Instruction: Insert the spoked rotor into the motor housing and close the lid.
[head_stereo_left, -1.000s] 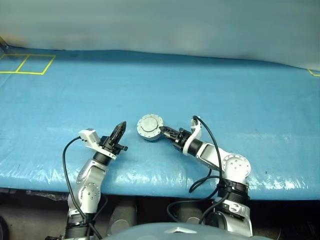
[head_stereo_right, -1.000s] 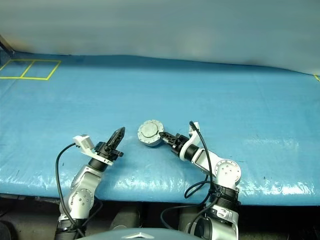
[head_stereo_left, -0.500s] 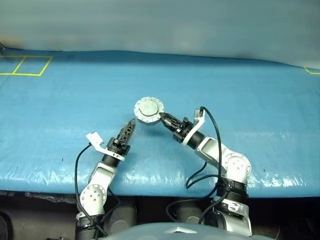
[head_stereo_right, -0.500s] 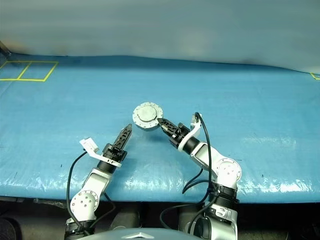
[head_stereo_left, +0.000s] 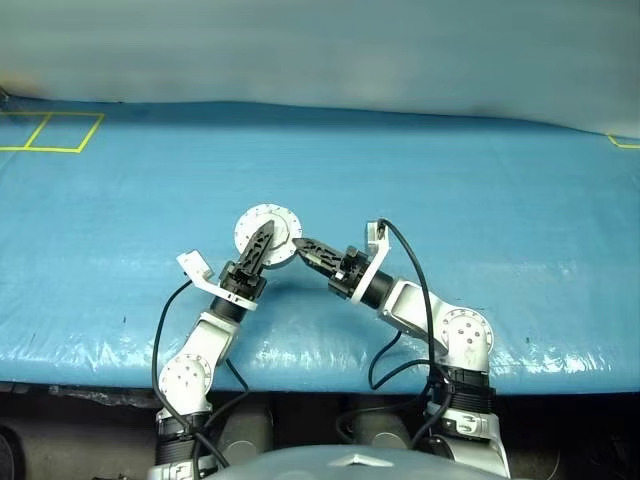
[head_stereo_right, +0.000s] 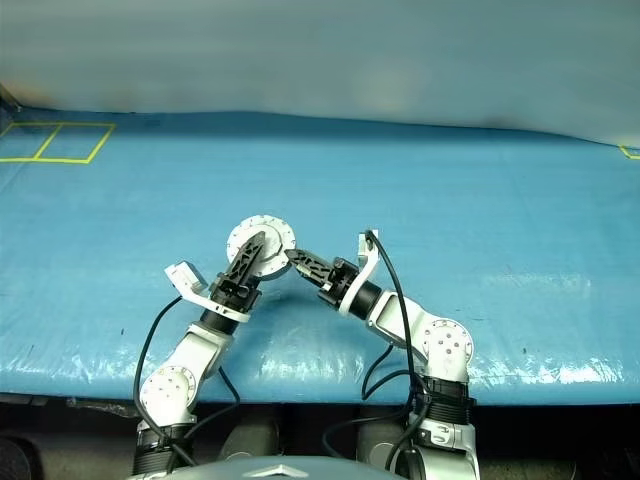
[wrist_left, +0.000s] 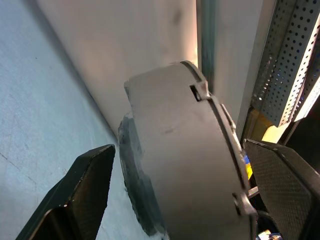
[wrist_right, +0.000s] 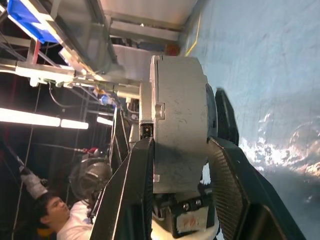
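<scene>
While we read across from our left, the blue table (head_stereo_left: 480, 190) carries yellow tape marks (head_stereo_left: 55, 130) at its far left corner, well apart from the work.

Left tool (head_stereo_left: 260, 245): reaching up and inward, its fingers spread wide. In the left wrist view the fingers (wrist_left: 80, 192) stand either side of the round assembly with daylight between; touching nothing that we can see.

Centre: the motor housing (head_stereo_left: 268, 232), a round silver puck, is held off the table roughly flat, its notched face turned toward our head camera. We take that scalloped face to be the lid (head_stereo_right: 262, 238), seated on the housing. In the right wrist view the body reads as one thick closed drum (wrist_right: 180, 135) with a seam near one face. We cannot see the spoked rotor; we judge it is inside, but the pictures do not prove it.

Right tool (head_stereo_left: 300, 245): coming in from the right, fingers pinching the housing across its thickness, one finger (wrist_right: 132, 190) on each flat face.

Progress, as we judge it: insertion and lid placement look done or nearly so. What seems left is a handover or a pressing of the lid by the left tool, then setting the assembly down. Lid seating depth cannot be confirmed.

A person (wrist_right: 55, 215) shows in the right wrist view background.
</scene>
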